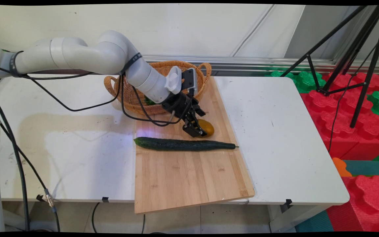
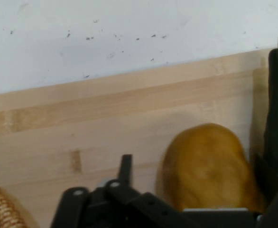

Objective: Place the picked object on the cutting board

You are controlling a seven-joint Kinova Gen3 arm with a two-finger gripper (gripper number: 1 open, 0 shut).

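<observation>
So the black two-finger claw (image 1: 198, 129) is down low on the pale bamboo cutting board (image 1: 189, 177), right at the golden-brown, egg-shaped fruit (image 1: 207, 127) — could be a mango or a small potato, hard to call. In the main view the fruit sits just to the picture-right of the fingertips, touching or very nearly so. The hand view puts it between the linkage on one side and a dark finger edge at the far right, so it looks like the fruit is sitting inside the claw's span. The jaws stand apart around it; they're not actually squeezing it yet.

The fruit's long axis in the hand view runs roughly along the direction the claw points, with the rounded end facing away from the camera.

Just on the near side of the fruit lies a long dark green cucumber (image 1: 184, 144), stretched across the board left to right, stem end toward picture-right. In the hand view it runs up the right edge, close beside the fruit — tight quarters there, and the finger on that side is wedged between the two.

Behind the arm, at the board's far end, sits a woven wicker basket with two loop handles (image 1: 128, 92), with something green inside. All of it rests on the white surface (image 1: 275, 131).
</observation>
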